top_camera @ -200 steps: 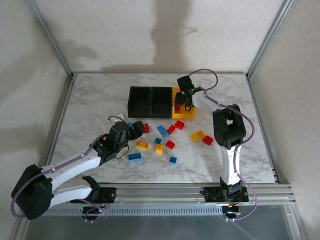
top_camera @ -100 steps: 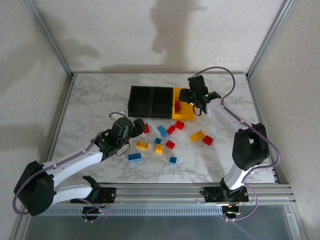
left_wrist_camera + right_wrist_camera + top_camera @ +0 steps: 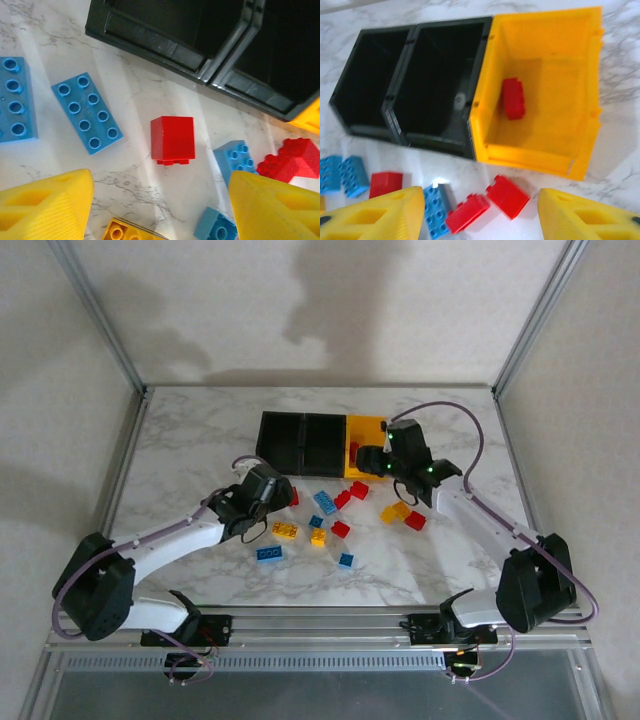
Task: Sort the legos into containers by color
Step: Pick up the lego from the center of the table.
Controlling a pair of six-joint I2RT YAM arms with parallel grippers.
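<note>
The containers stand in a row at the back: two black bins (image 3: 300,442) and a yellow bin (image 3: 372,428) on the right. One red lego (image 3: 513,98) lies inside the yellow bin (image 3: 540,150). Red, blue and yellow legos lie scattered on the marble in front. My left gripper (image 3: 272,488) hovers open above a red brick (image 3: 172,139), which lies just ahead of its yellow fingers (image 3: 45,205). My right gripper (image 3: 375,462) hangs open in front of the yellow bin, above two red bricks (image 3: 508,196) and a blue one (image 3: 436,210).
Blue bricks (image 3: 93,112) lie left of the red brick, with another blue one (image 3: 235,157) and a red one (image 3: 295,159) on its right. Yellow bricks (image 3: 285,531) and a red one (image 3: 415,521) lie nearer the table's middle. Metal frame posts (image 3: 120,470) border the table.
My right gripper has pulled back from over the yellow bin toward the near side, leaving a red brick inside. My left gripper has shifted slightly right toward the red brick.
</note>
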